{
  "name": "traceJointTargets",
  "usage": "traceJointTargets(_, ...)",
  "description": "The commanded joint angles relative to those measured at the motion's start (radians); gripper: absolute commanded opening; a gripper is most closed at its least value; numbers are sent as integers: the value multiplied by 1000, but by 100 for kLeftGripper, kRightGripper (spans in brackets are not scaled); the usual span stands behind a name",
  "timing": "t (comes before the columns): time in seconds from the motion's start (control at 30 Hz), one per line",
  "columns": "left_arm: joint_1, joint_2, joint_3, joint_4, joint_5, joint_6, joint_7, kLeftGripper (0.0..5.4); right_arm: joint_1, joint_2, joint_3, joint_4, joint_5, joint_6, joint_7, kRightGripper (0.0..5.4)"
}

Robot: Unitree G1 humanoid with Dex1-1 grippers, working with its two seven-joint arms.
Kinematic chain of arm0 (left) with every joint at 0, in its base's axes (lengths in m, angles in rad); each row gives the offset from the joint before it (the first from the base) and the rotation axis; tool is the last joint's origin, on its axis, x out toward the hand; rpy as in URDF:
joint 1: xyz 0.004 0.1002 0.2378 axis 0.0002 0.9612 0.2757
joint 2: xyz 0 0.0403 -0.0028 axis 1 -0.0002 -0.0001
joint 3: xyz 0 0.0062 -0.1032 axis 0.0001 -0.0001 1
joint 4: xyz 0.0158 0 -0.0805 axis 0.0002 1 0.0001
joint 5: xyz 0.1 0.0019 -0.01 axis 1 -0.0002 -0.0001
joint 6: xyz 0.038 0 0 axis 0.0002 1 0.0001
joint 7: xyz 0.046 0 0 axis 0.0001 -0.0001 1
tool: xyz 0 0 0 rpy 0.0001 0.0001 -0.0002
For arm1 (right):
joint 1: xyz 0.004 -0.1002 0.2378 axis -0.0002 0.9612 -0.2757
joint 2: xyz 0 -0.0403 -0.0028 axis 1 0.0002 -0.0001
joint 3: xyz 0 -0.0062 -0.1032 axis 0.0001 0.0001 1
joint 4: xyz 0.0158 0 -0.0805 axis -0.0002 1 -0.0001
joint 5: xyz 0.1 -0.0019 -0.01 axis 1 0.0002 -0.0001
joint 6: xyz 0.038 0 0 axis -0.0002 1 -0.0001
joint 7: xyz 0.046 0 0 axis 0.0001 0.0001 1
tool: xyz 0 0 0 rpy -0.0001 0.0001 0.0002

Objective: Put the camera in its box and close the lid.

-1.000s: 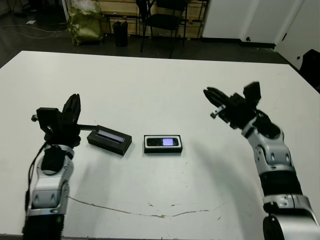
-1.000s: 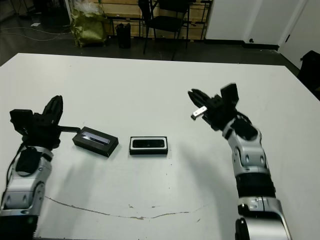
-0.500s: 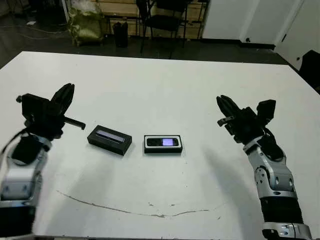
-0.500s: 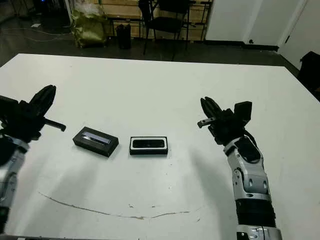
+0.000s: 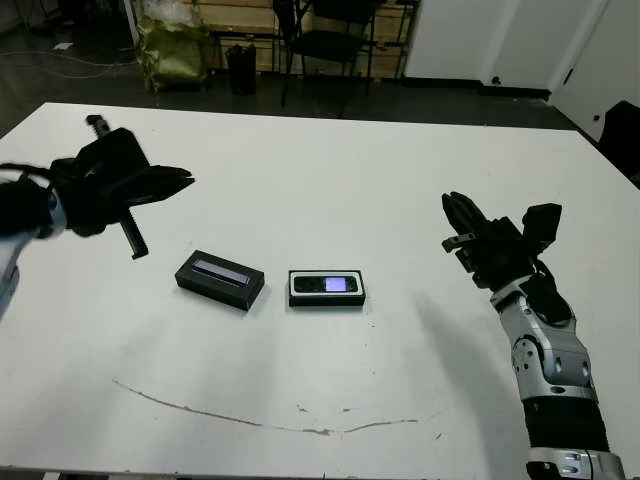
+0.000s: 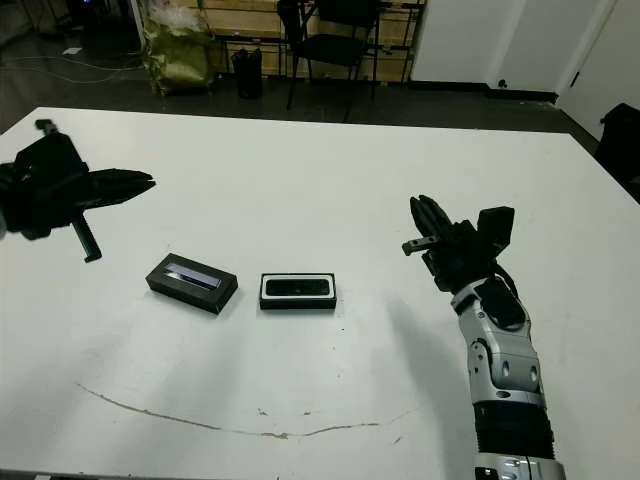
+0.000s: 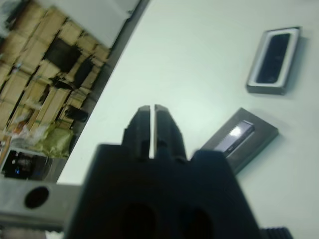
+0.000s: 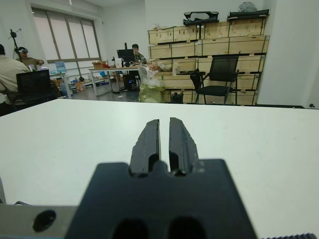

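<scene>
Left gripper [image 5: 185,181] closed, empty, raised far left. Right gripper [image 6: 418,210] closed, empty, well right. Camera [image 5: 327,284] already seated in box [image 5: 326,298], mid-table. Lid [image 5: 219,279] just left, off. Closing outstanding.

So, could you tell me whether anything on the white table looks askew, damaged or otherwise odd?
The flat black lid with the pale stripe lies askew beside the white-lined black box, which already holds the slim black camera. A thin, dark, crack-like line crosses the white table near its front edge.
</scene>
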Motion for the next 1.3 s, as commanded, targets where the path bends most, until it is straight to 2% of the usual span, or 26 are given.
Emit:
traceJointTargets(0.03, -73, 0, -63, 90, 53, -55, -50, 0, 13, -7, -10, -7, 9, 42, -20, 3)
traceJointTargets(0.1, -129, -13, -107, 173, 102, -123, -68, 0, 16, -7, -9, -13, 8, 47, -25, 3)
traceJointTargets(0.23, -290, -72, -215, 447, 196, -271, -149, 0, 19, -10, -8, -25, 4, 61, -34, 3)
traceJointTargets(0.43, -563, -201, -389, 916, 384, -395, -277, 0, 23, -12, -4, -14, -6, 53, -37, 3)
traceJointTargets(0.63, -696, -312, -426, 1225, 478, -477, -238, 0, 37, -9, 3, -45, -20, 66, -62, 3)
traceJointTargets(0.87, -734, -382, -478, 1343, 594, -580, -131, 0, 30, -10, -3, -16, -4, 53, -43, 3)
traceJointTargets(0.97, -728, -403, -470, 1371, 602, -603, -111, 0, 26, -9, -7, 1, 1, 41, -34, 3)
traceJointTargets(1.3, -713, -441, -462, 1410, 608, -542, -139, 0, 41, -12, 0, -40, -24, 59, -64, 3)
